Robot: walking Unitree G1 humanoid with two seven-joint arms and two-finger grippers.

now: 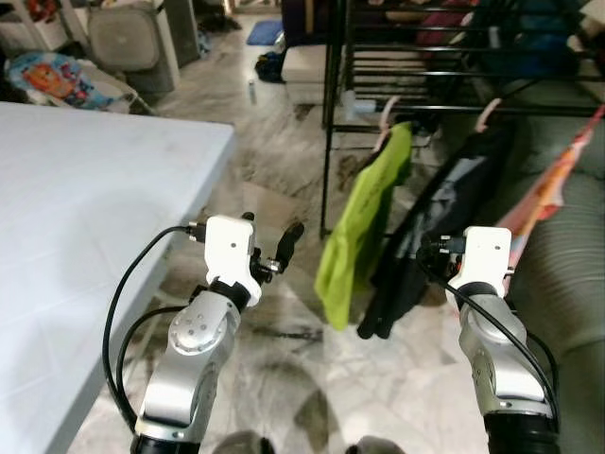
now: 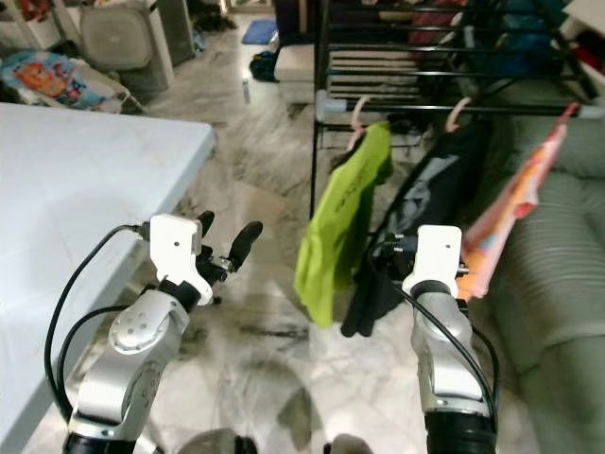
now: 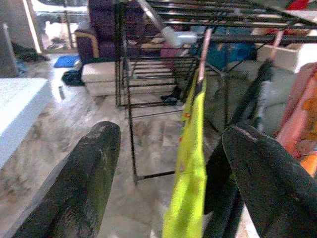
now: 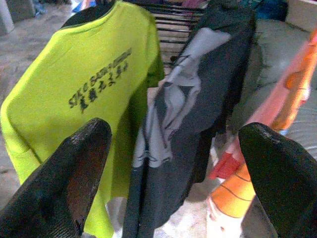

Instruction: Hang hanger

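Both pincers are released and empty: the left pincer is raised to the right of the counter, the right pincer faces the clothes. Just beyond them, the green shirt and black shirt hang on pink hangers hooked over the rack, apparently already hung.

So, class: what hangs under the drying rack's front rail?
Under the drying rack's front rail hang a lime-green shirt, a black shirt and an orange patterned cloth. The shirts cover their hangers; pink hooks poke out.
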